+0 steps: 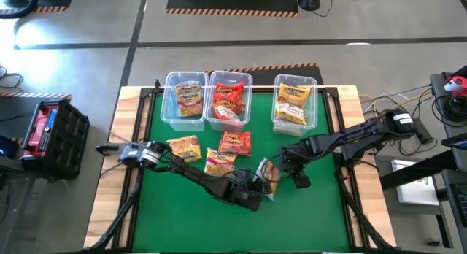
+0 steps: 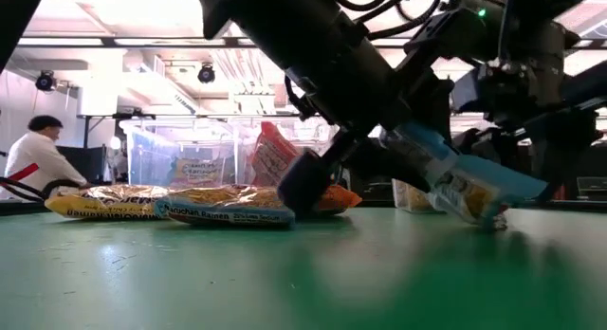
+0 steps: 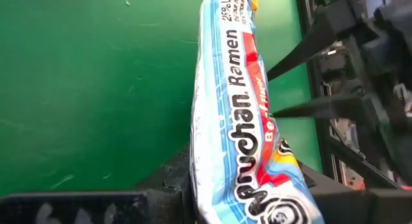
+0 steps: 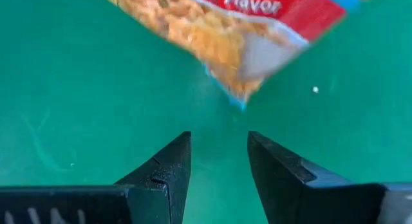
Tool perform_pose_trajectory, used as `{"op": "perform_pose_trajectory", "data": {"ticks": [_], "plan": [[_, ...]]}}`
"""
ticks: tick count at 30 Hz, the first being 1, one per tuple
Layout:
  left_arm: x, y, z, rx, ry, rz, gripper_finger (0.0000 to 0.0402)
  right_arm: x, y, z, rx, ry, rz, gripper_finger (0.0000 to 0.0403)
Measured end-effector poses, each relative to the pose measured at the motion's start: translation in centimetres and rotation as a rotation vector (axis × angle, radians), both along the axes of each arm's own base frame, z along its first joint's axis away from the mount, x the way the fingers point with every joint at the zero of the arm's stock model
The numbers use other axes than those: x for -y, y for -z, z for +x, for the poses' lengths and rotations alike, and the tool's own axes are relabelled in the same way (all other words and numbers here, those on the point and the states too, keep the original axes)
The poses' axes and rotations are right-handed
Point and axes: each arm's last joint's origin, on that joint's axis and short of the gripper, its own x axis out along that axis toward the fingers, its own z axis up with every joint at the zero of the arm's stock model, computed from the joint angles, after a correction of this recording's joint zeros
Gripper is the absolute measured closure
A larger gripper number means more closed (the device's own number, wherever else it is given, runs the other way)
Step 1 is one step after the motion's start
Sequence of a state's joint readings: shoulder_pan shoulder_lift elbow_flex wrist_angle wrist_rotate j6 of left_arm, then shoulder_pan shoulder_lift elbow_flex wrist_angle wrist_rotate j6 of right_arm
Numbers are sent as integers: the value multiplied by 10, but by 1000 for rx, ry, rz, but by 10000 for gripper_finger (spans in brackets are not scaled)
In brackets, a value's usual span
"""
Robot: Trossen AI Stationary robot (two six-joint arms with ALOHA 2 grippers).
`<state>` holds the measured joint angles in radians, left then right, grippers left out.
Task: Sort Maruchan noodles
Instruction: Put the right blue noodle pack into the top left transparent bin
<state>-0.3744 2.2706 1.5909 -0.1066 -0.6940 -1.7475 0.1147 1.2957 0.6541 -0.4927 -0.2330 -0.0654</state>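
We see our left gripper [image 1: 257,190] clamped on a blue-edged ramen packet [image 3: 248,121] at the mat's [image 1: 182,210] centre, the packet's long axis tilted, its low end toward 4 o'clock. Our right gripper [image 4: 219,166], at 3 o'clock of it, stands slightly parted and empty.

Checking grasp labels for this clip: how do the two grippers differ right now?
The left gripper is shut on a noodle packet, which stands tilted on edge; the right gripper holds nothing, its fingers slightly apart. The left sits mid-table near the front; the right hovers just beside it. Both are low over the green mat.
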Motion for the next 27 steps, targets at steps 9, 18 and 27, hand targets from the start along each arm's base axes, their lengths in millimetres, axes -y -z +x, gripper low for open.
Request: {"op": "perform_pose_trajectory", "data": {"ticks": [9, 18, 27], "plan": [[-5, -13, -7, -34, -37, 35, 294, 6, -31, 8, -63, 49, -89, 261], [-19, -64, -27, -53, -137, 209, 293, 9, -63, 11, -100, 70, -154, 261], [-53, -117, -75, -266, -224, 369, 293, 9, -77, 14, -54, 49, -184, 261]]}}
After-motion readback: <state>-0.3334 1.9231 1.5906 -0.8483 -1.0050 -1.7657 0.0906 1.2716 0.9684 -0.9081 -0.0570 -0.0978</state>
